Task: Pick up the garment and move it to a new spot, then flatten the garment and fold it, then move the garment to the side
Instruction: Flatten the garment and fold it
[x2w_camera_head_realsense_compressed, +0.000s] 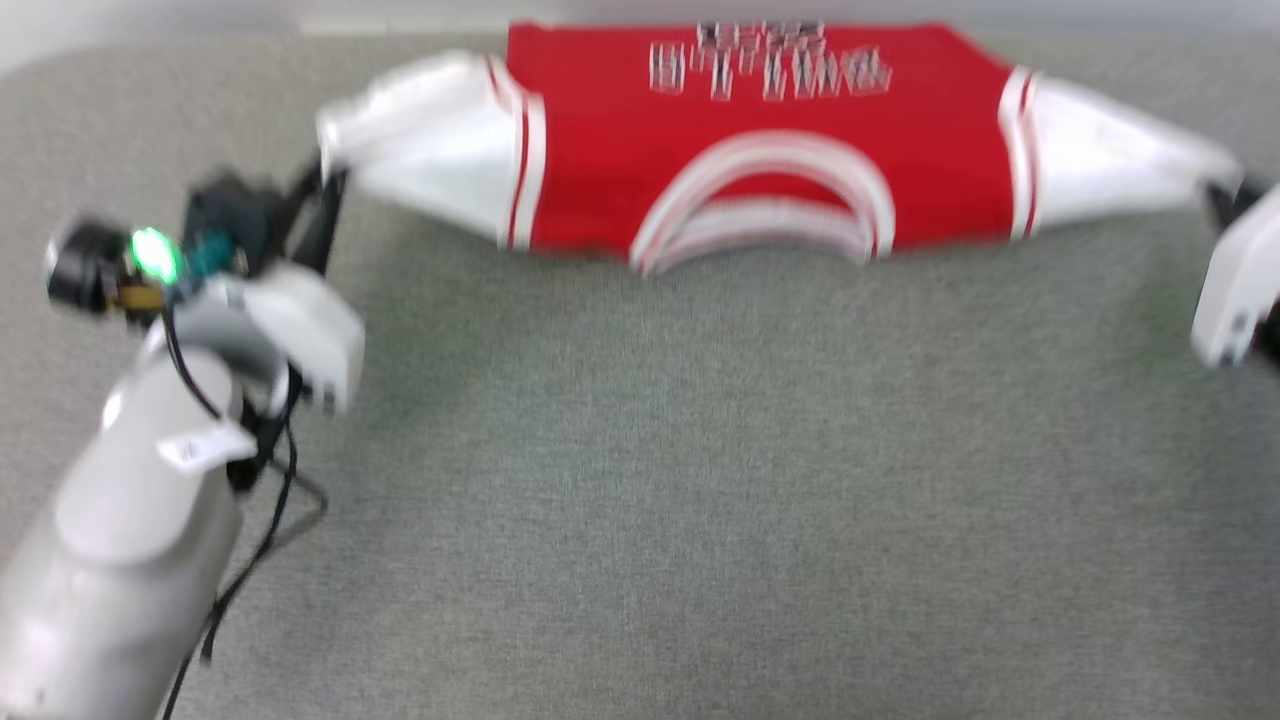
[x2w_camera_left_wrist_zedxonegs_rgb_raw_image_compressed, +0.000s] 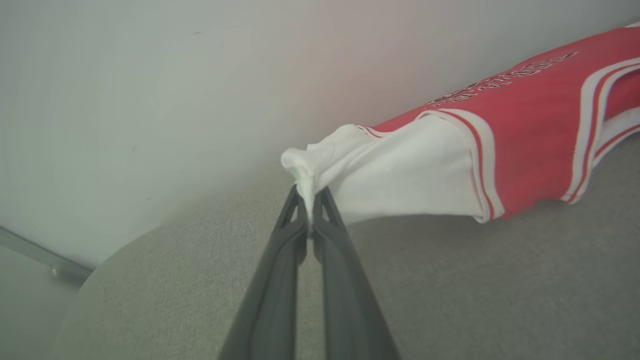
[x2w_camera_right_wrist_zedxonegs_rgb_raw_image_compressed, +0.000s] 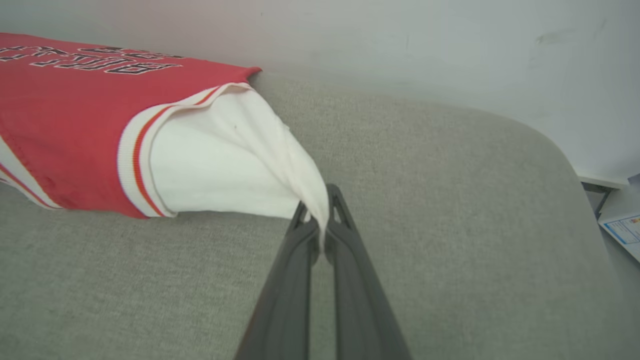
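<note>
The garment (x2w_camera_head_realsense_compressed: 760, 140), a red T-shirt with white sleeves, is stretched wide across the far part of the grey table, collar toward me, lettering at the far edge. My left gripper (x2w_camera_head_realsense_compressed: 325, 185) is shut on the tip of its white sleeve at the left. The left wrist view shows that gripper (x2w_camera_left_wrist_zedxonegs_rgb_raw_image_compressed: 310, 202) pinching bunched white cloth of the garment (x2w_camera_left_wrist_zedxonegs_rgb_raw_image_compressed: 415, 170). My right gripper (x2w_camera_head_realsense_compressed: 1215, 195) holds the other sleeve tip at the far right edge. In the right wrist view, that gripper (x2w_camera_right_wrist_zedxonegs_rgb_raw_image_compressed: 321, 210) is shut on the garment (x2w_camera_right_wrist_zedxonegs_rgb_raw_image_compressed: 220, 165), whose sleeve hangs lifted above the table.
The grey fabric table (x2w_camera_head_realsense_compressed: 700, 480) spreads wide in front of the shirt. A pale wall (x2w_camera_left_wrist_zedxonegs_rgb_raw_image_compressed: 150, 90) stands just behind the table's far edge. The table's rounded corner (x2w_camera_right_wrist_zedxonegs_rgb_raw_image_compressed: 550, 145) lies right of the right gripper, with a paper (x2w_camera_right_wrist_zedxonegs_rgb_raw_image_compressed: 622, 227) beyond it.
</note>
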